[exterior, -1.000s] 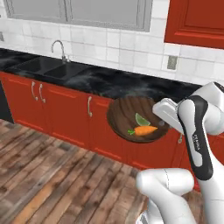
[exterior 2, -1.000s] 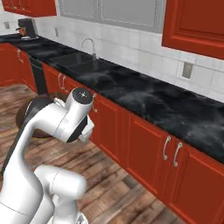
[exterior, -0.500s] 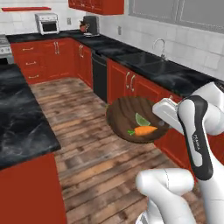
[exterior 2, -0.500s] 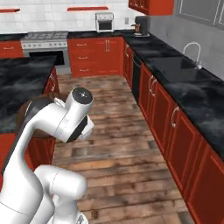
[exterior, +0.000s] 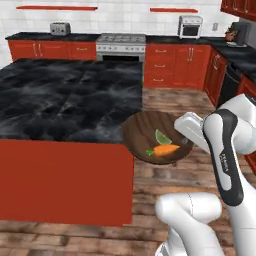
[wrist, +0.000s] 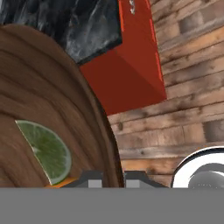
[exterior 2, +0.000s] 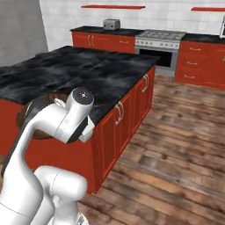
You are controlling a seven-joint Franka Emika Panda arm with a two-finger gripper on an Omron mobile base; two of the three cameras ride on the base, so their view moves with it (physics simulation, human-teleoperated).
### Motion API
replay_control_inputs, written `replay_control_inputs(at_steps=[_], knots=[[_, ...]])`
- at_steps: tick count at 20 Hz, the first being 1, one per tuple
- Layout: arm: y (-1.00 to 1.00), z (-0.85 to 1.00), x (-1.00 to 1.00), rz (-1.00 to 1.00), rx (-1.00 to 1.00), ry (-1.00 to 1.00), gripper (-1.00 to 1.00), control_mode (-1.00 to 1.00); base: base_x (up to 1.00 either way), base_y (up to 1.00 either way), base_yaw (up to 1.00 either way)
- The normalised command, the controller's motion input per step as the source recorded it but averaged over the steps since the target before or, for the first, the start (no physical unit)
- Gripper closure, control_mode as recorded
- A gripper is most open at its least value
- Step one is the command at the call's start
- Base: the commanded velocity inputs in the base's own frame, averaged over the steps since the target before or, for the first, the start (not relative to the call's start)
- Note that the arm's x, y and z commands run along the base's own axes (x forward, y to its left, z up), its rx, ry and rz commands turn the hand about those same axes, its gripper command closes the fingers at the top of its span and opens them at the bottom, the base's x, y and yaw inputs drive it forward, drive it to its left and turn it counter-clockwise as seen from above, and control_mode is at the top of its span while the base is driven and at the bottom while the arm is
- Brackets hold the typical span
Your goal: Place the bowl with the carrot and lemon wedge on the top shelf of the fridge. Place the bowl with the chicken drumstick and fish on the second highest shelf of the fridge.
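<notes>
The dark brown wooden bowl is held in the air beside the arm, level, with the orange carrot and the pale green lemon wedge lying in it. My gripper is shut on the bowl's right rim. In the hand view the fingertips pinch the rim of the bowl, with the lemon wedge just inside and an orange sliver of carrot at the bottom. From the right base view, the bowl peeks out behind the arm. The fridge shelves, drumstick and fish are out of view.
A kitchen island with a black marbled top and red cabinet sides stands close on the left, its corner next to the bowl. The island has handled doors. Wood floor stretches right. A stove, toaster and microwave line the back wall.
The whole scene has swung round with the base: the sink counter gave way to the island and stove wall. The bowl stays in the gripper, unchanged relative to the arm.
</notes>
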Motion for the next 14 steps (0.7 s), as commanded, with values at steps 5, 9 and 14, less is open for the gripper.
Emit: replay_control_inputs(at_steps=[5, 9, 14], knots=[[0.00, 0.00, 0.00, 0.00, 0.00, 0.00, 1.00, 1.00, 0.00, 0.00, 0.84], [0.00, 0.00, 0.00, 0.00, 0.00, 0.00, 1.00, 1.00, 0.00, 0.00, 0.81], [0.00, 0.00, 0.00, 0.00, 0.00, 0.00, 1.00, 1.00, 0.00, 0.00, 0.82]])
